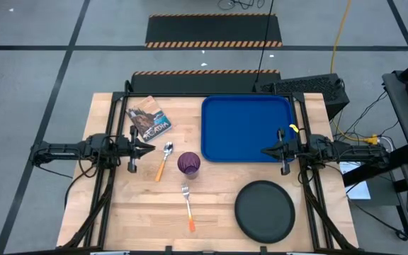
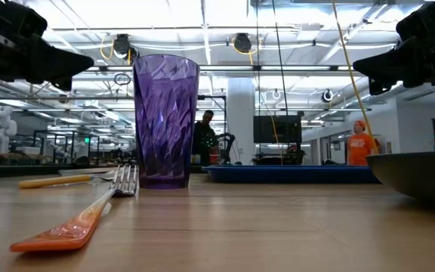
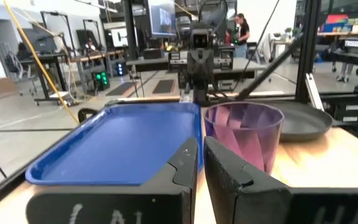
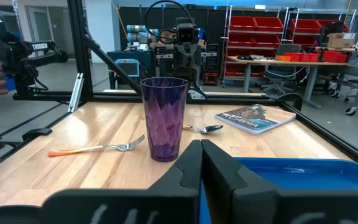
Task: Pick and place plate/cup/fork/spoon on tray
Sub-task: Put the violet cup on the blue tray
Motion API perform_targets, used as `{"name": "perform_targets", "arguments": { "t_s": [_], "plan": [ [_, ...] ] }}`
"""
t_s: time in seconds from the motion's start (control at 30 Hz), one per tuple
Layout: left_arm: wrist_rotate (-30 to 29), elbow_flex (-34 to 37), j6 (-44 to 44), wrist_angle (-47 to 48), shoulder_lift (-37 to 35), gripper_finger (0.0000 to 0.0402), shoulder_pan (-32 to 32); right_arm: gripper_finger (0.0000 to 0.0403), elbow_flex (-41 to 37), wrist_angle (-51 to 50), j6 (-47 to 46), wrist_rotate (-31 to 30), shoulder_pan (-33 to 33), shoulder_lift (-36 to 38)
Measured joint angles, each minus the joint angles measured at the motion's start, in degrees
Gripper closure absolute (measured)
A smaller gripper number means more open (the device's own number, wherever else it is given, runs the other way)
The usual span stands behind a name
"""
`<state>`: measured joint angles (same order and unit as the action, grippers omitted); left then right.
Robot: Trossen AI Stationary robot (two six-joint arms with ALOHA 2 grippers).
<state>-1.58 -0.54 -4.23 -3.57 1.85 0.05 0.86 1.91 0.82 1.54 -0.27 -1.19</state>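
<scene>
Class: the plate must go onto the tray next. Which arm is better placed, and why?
Probably the right. The right gripper hovers over the tray, with the plate on its side; the left gripper waits near the spoon.

I work in a big robot lab: red bins [image 4: 260, 34] on shelves, other robot arms [image 4: 185, 37], long ceiling lights [image 2: 225, 30].

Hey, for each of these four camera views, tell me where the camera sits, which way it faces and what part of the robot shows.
High view: overhead, straight down on the table; both arms, left claw, right claw, both shut.
Low view: table height, looking across at the cup and fork; arm tips at the upper corners.
Left wrist view: faces the tray, cup and plate; own claw at the bottom.
Right wrist view: faces the cup, fork, spoon, booklet; own claw at the bottom.
Shared: all four show the cup.
</scene>
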Motion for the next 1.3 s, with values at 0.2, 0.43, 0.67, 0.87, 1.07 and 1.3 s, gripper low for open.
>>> {"name": "perform_targets", "arguments": {
  "t_s": [0.2, 0.43, 0.67, 0.87, 1.07, 1.3],
  "plan": [
    [-0.07, 0.00, 0.01, -0.82, 0.01, 0.0369, 0.00, 0.0403, 0.00, 0.00, 0.02, -0.07, 0.00, 0.01],
    [-0.07, -0.02, 4.00, -4.29, 0.02, 0.0369, 0.00, 0.0403, -0.02, 0.00, -0.11, -0.11, -0.02, 0.00],
    [3.20, -1.43, 3.08, -16.91, 0.79, 0.0369, -0.12, 0.0403, 0.00, 0.17, 1.31, -0.02, 0.00, 0.00],
    [3.56, -11.37, 2.58, -14.07, 8.14, 0.0369, -1.71, 0.0403, -0.01, 0.23, 1.33, 0.00, 0.00, 0.00],
    [4.64, -26.57, 0.88, -11.89, 22.23, 0.0369, -5.35, 0.0403, 0.00, 0.35, -0.99, 0.02, 0.00, 0.00],
    [3.26, -50.19, -4.60, 2.72, 39.11, 0.0369, -10.03, 0.0403, 0.00, 3.12, -7.47, 0.02, 0.00, 0.00]
  ]
}}
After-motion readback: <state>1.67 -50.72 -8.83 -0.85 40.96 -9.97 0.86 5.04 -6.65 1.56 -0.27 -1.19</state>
